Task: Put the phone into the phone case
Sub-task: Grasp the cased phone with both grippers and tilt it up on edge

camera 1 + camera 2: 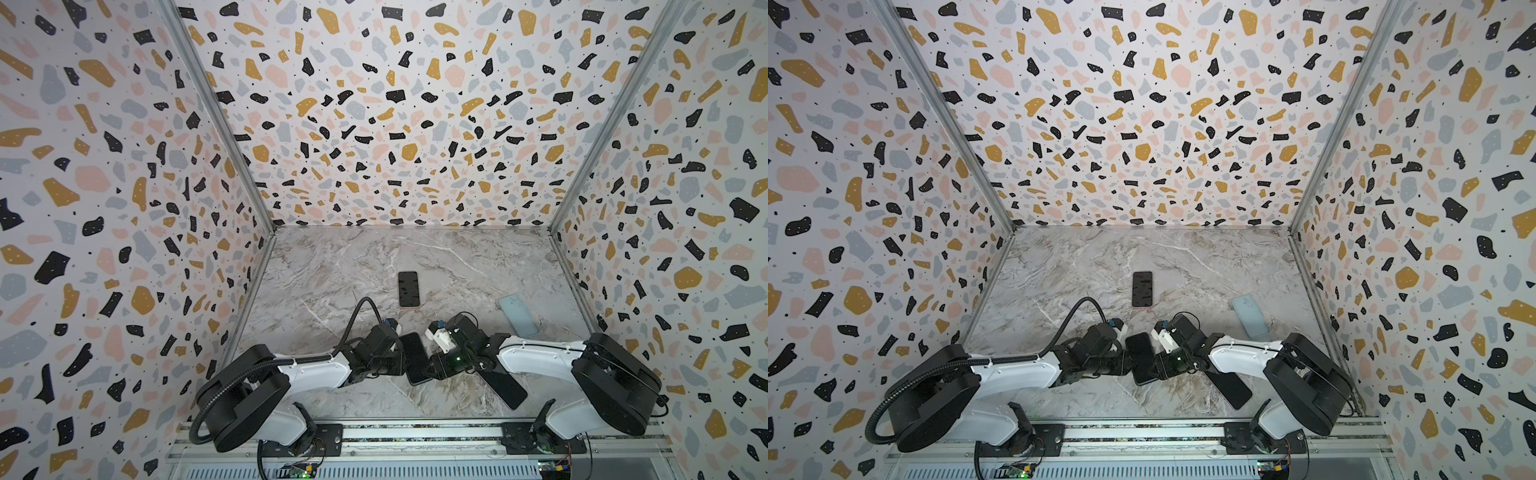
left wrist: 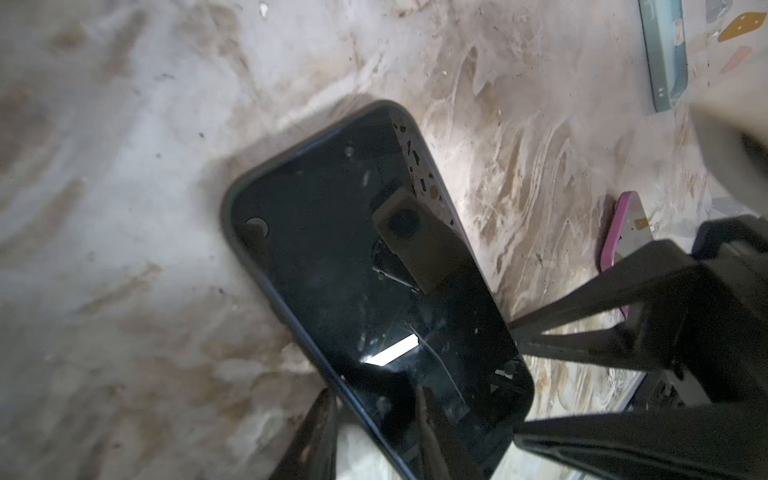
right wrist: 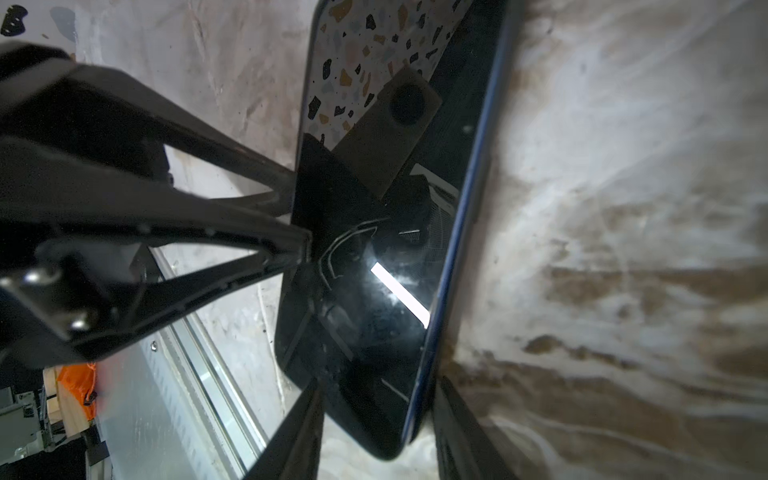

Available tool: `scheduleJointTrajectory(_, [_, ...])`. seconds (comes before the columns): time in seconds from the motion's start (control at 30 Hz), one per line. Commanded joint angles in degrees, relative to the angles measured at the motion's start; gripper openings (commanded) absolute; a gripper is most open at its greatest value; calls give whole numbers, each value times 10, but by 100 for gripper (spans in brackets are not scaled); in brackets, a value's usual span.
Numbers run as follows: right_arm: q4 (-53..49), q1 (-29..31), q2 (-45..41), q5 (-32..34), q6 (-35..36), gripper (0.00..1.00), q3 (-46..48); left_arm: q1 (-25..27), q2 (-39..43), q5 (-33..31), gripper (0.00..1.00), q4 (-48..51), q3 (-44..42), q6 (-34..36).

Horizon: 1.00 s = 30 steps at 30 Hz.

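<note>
A dark phone (image 1: 414,358) (image 1: 1142,358) with a dark blue rim lies screen up, near the table's front, between both grippers. My left gripper (image 1: 401,362) (image 3: 300,218) is open, its parted fingertips against one long edge. Against the opposite long edge my right gripper (image 1: 433,368) (image 2: 515,382) is open too, the phone's edge between its fingers. In the left wrist view both of my own fingers (image 2: 309,436) show, one to each side of the phone's edge. The light blue phone case (image 1: 518,316) (image 1: 1251,316) (image 2: 665,54) lies apart at the right.
A second phone (image 1: 408,289) (image 1: 1142,289) with a pink rim (image 2: 619,232) lies further back at the middle. A flat black slab (image 1: 503,388) (image 1: 1229,388) lies partly under the right arm. Patterned walls enclose the marble table (image 1: 332,270). A metal rail (image 1: 415,432) runs along the front.
</note>
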<state>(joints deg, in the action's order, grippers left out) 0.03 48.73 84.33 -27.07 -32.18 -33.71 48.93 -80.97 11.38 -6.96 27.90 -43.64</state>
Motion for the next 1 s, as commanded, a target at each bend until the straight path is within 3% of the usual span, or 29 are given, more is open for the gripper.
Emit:
scheduleJointTrajectory(0.0, [32, 11, -20, -10, -27, 43, 6, 2, -15, 3, 27, -4, 22, 19])
scheduleJointTrajectory(0.33, [-5, 13, -44, 31, -53, 42, 3, 2, -33, 6, 27, 44, 52, 26])
scheduleJointTrajectory(0.6, [-31, 13, -81, 62, -126, 43, 15, 15, 47, 31, 30, 73, 6, -122])
scheduleJointTrajectory(0.97, [11, 13, -83, 40, -138, 46, 44, 66, 57, 9, 27, 91, 18, -178])
